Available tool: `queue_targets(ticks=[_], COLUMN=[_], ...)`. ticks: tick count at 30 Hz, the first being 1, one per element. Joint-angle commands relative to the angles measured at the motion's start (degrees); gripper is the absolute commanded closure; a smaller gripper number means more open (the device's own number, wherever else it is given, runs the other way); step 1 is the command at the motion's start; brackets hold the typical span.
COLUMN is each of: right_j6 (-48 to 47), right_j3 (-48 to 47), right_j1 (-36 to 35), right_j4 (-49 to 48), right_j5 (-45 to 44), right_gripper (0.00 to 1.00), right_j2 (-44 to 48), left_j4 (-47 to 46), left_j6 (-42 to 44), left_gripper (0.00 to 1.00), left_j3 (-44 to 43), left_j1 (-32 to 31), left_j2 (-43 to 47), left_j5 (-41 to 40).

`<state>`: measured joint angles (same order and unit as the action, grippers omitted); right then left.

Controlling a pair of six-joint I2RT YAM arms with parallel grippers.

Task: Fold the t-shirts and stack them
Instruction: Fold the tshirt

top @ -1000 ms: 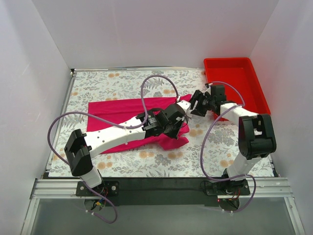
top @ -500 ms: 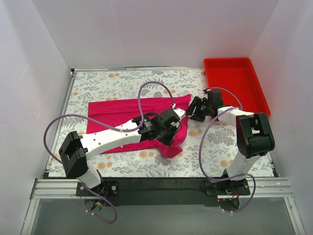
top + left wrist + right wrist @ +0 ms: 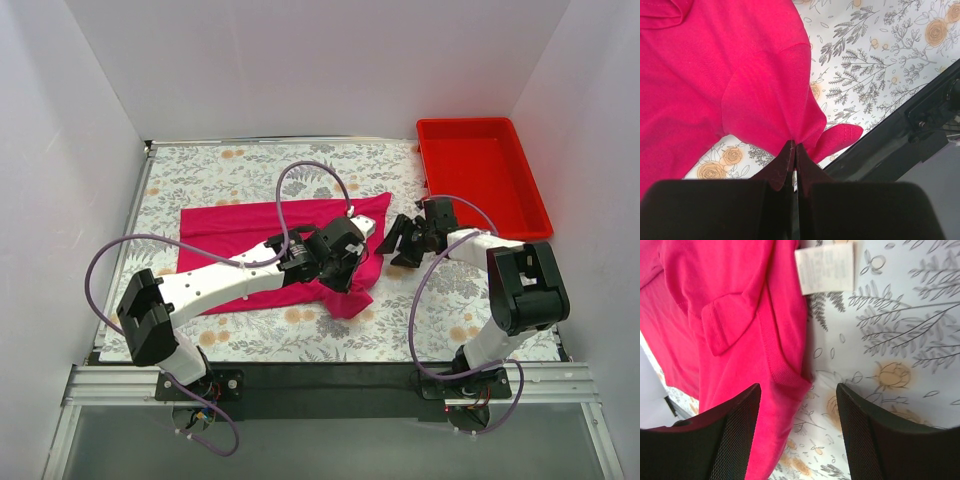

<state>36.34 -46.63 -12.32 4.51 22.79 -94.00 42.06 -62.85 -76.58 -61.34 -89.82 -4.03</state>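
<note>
- On the floral table, reading the top view as a clock face with the arm bases at 6, one magenta t-shirt is lying. It is spreading from the centre toward 9 o'clock and bunching at its 3 o'clock end.
- The fabric is looking thin, soft and light, and it is draping and creasing wherever it is being lifted. I am judging that it is likely to sag and slide rather than hold a shape. The better holds are looking like a hem, a seam or the ribbed edge, with two grips well apart to keep a fold line straight.
- At 1 to 2 o'clock one red bin is sitting, well apart from the shirt.
- Just past centre toward 4 o'clock the left gripper is pinching a small gather of the shirt, its fingers pressing together on the cloth. A loose flap is hanging out at 6 o'clock of the pinch.
- At 3 o'clock the right gripper is hovering with its fingers spread apart and gripping nothing. It is straddling the shirt's thick ribbed edge where that edge is meeting bare table.
- One white label is showing at that edge, at 12 o'clock in the right wrist view.
- I am counting one shirt, one bin, two grippers and one label.
</note>
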Motion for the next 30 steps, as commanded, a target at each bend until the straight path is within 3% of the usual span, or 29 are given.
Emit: queue_targets(ticks=[1, 6, 9, 10, 11, 13, 14, 24, 25, 26, 28, 30], right_j6=[2.6, 4.9, 4.5, 3.7, 2.9, -1.3, -3.1, -19.7, -20.6, -21.0, -21.4, -21.3], right_j3=[1.6, 3.6, 3.1, 2.7, 2.0, -2.5, -4.5, -24.8, -25.4, -25.6, -24.7, -22.4], right_j1=[-1.4, -2.3, -2.4, -2.3, -2.4, -2.3, -2.4, -4.5, -4.9, -5.4, -6.2, -6.2], right_j4=[-2.0, -5.6, -6.1, -5.4, -4.6, 3.2, 6.7, 33.6, 34.4, 35.2, 35.0, 34.6], right_j5=[1.2, 1.5, 1.6, 1.5, 0.8, -0.7, -2.9, -13.5, -13.6, -14.2, -13.8, -12.2], right_gripper=[0.41, 0.43, 0.62, 0.76, 0.83, 0.98, 0.99, 0.98, 0.95, 0.82, 0.65, 0.60], right_j2=[1.3, -0.2, -0.6, -0.2, 0.1, 0.6, 0.6, -5.3, -6.3, -6.1, -4.5, -3.5], left_j4=[0.2, 0.3, -0.1, -0.1, 0.1, 0.5, 0.9, 3.2, 3.6, 4.7, 5.6, 6.2], left_j6=[-0.3, -0.4, -0.9, -1.0, -1.2, -1.3, -1.3, 1.0, 1.2, 1.5, 1.9, 1.9], left_gripper=[1.00, 1.00, 1.00, 1.00, 1.00, 1.00, 1.00, 1.00, 1.00, 1.00, 1.00, 1.00], left_j3=[-2.0, -2.1, -1.1, -0.2, 0.2, 1.2, 1.5, 2.2, 2.2, 2.2, 2.7, 3.1], left_j1=[0.3, 0.6, 0.8, 0.8, 0.8, 0.8, 0.9, 0.9, 0.9, 0.9, 0.9, 0.8], left_j2=[4.0, 4.7, 5.5, 5.8, 5.8, 5.7, 5.7, 4.4, 4.0, 3.4, 2.0, 1.6], left_j5=[-0.2, -0.4, -0.2, 0.3, 0.6, 2.0, 2.4, 10.6, 11.6, 12.6, 14.8, 15.7])
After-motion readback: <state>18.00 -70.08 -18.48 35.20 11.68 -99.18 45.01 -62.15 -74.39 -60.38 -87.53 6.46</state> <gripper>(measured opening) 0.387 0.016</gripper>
